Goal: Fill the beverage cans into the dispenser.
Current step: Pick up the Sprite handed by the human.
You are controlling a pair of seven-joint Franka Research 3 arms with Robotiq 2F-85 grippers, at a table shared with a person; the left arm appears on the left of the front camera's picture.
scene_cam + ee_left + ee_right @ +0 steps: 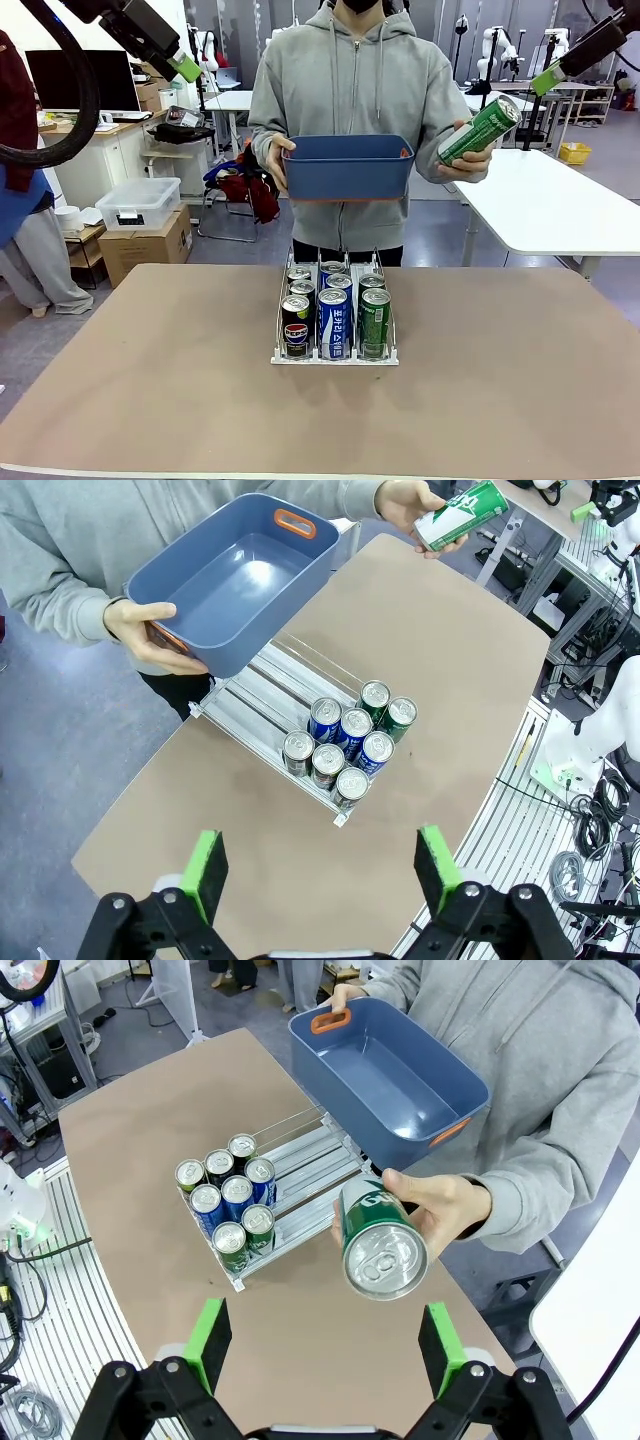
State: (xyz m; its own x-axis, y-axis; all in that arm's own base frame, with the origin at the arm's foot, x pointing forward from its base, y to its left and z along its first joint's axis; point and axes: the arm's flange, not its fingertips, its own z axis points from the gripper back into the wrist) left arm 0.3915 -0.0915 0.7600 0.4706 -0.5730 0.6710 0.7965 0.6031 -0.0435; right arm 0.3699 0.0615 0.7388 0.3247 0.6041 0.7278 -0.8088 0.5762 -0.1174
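dispenser sits mid-table with eight cans loaded at its front lip: three black pepsi, three blue, two green. looks nearly done. person's hand holds out one more green can toward the right gripper; blue bin looks empty. both grippers spread, holding nothing; left gripper hovers high. blue and green lettering unreadable.

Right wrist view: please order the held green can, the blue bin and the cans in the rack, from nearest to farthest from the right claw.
1. Green can, in the person's hand, right above the claw.
2. Rack cans, upper left on the table.
3. Blue bin, top, held up.
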